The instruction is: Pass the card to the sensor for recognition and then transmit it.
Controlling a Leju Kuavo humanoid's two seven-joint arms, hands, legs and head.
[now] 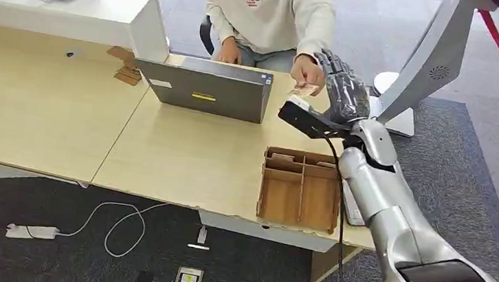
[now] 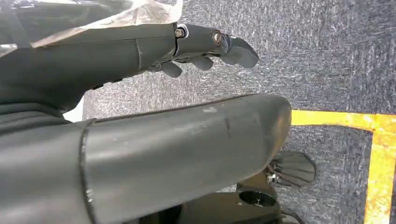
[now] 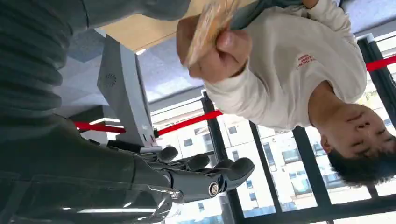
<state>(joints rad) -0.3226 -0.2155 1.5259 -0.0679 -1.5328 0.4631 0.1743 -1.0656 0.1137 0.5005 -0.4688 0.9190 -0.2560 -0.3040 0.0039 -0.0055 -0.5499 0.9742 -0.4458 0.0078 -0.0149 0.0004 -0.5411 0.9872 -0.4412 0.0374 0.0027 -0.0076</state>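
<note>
**Card at the person's fingers, beside the raised right hand**

Laptop (image 1: 203,88) on desk (image 1: 63,116). Card (image 1: 301,91) pinched in the person's hand (image 1: 306,70), just beside the right hand (image 1: 343,88), fingers spread, holding nothing. Left hand (image 2: 205,46) hangs empty, fingers loosely extended.

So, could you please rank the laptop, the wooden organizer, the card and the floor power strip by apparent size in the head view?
1. Laptop
2. Wooden organizer, nearly as large as the laptop, and it sits nearer the camera
3. Power strip
4. Card, pinched in the person's hand
</note>
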